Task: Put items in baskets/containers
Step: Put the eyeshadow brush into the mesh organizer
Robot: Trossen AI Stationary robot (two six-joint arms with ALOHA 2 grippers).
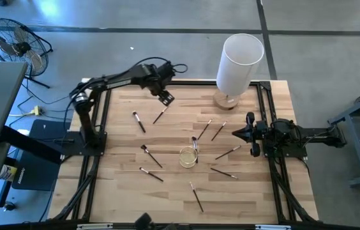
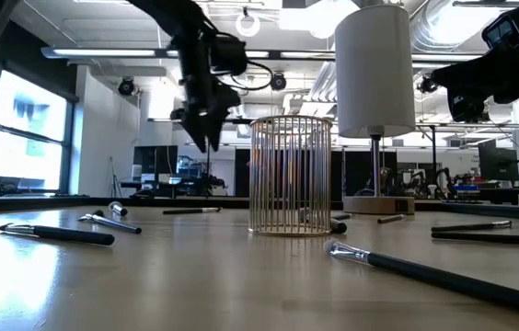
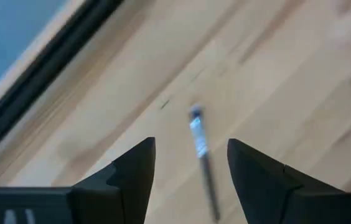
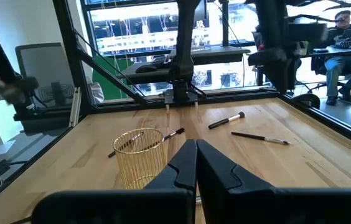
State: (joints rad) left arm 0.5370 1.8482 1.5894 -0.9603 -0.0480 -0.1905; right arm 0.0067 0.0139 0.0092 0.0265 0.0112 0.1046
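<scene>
Several thin brushes lie scattered flat on the wooden table [image 1: 122, 191]. The container is a small round cup of thin gold wires [image 1: 187, 157] [image 2: 289, 175] [image 4: 139, 158] near the table's middle. One brush [image 1: 195, 145] lies at or in the cup; which, I cannot tell. My left gripper [image 1: 165, 98] [image 2: 206, 129] is open and hangs in the air over the far left part of the table. Straight below it lies a brush [image 1: 161, 115] [image 3: 199, 146], showing between its fingers. My right gripper [image 1: 240, 133] [image 4: 196, 155] is shut and waits to the cup's right, holding nothing.
A tall white cylinder [image 1: 239, 61] [image 2: 374, 69] stands on a wooden base [image 1: 226, 101] at the far edge, right of the left gripper. Other brushes lie left of the cup [image 1: 139, 121] [image 1: 151, 156], near it [image 1: 196, 197] and to its right [image 1: 223, 172]. Black frame rails [image 1: 100, 121] line both sides.
</scene>
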